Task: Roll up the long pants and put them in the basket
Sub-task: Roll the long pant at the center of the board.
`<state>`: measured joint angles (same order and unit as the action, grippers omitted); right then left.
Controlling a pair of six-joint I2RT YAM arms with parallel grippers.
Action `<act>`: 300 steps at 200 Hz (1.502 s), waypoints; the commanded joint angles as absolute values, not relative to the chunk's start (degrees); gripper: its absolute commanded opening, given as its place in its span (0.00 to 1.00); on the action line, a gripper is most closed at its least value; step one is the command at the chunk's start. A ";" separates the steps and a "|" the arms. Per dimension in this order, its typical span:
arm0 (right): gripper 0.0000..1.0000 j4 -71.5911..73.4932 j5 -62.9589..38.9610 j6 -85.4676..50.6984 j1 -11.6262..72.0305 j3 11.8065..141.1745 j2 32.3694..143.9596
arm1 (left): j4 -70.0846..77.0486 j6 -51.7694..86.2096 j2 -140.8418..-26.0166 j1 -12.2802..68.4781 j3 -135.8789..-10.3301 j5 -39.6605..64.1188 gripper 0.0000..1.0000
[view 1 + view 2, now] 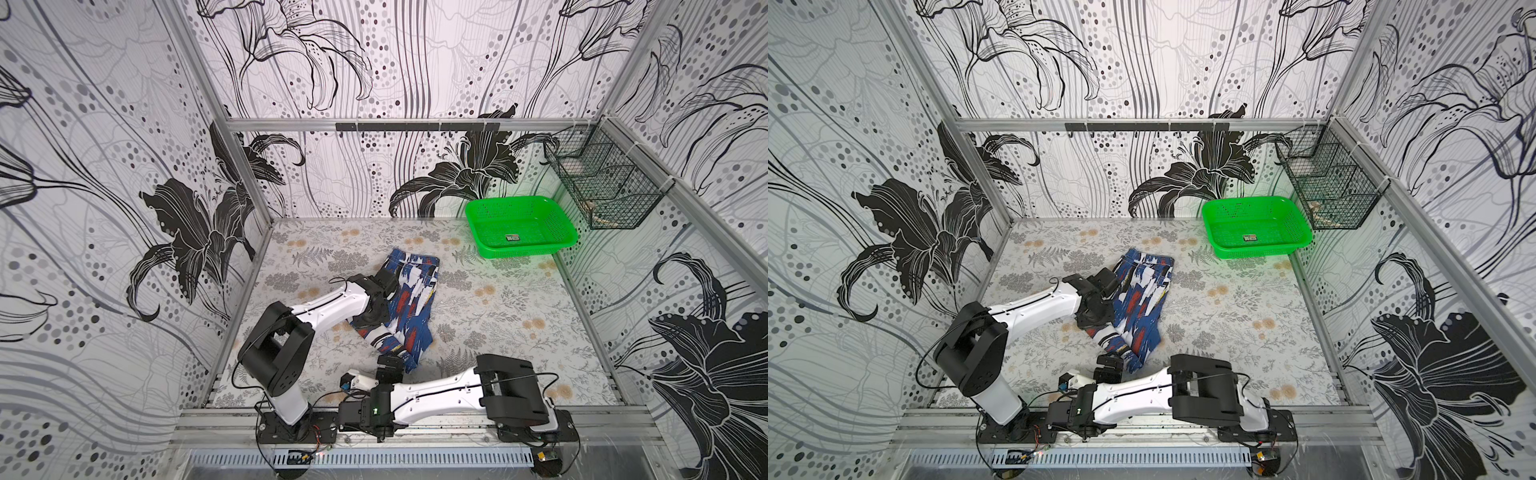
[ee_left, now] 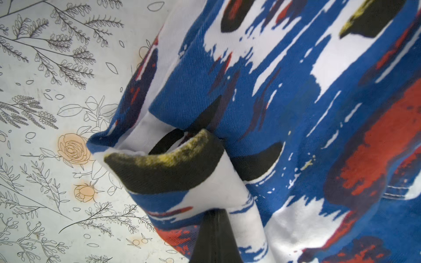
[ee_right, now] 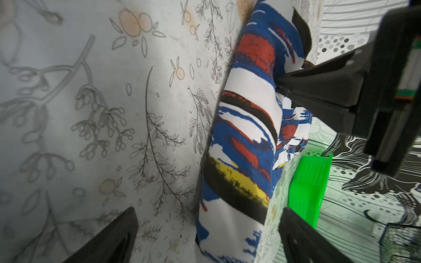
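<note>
The long pants [image 1: 409, 303], printed in blue, white, black and red, lie folded in a narrow strip in the middle of the table in both top views. My left gripper [image 1: 368, 320] is at their left edge, shut on a fold of the fabric [image 2: 173, 173]; its fingers [image 2: 214, 236] are pressed together in the left wrist view. My right gripper [image 1: 390, 362] stands open at the near end of the pants [image 3: 241, 141]. Its two fingers [image 3: 109, 239] stand on either side of that end, with gaps between them and the cloth.
A green plastic basket [image 1: 528, 249] stands at the back right of the table. A black wire basket [image 1: 606, 183] hangs on the right wall above it. The floral table cover [image 1: 498, 316] stretches bare to the right of the pants. Both arm bases sit along the front rail.
</note>
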<state>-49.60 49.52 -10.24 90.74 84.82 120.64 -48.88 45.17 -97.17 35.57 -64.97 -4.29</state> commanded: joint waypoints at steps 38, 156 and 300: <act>0.65 -49.56 48.15 -13.22 84.88 84.42 127.17 | -48.60 44.37 -97.87 35.16 -67.41 -4.49 0.00; 0.00 -41.09 35.27 -8.57 77.91 77.97 121.82 | -51.24 44.39 -93.89 34.89 -67.17 -5.40 0.00; 0.00 -35.27 -28.31 -17.23 62.90 74.08 106.52 | -61.79 42.09 -75.08 28.21 -64.43 -7.56 0.00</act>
<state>-37.80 -12.16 -12.34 67.29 76.62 108.88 -61.19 42.50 -76.62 28.34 -66.35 -7.46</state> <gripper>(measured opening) 0.172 0.046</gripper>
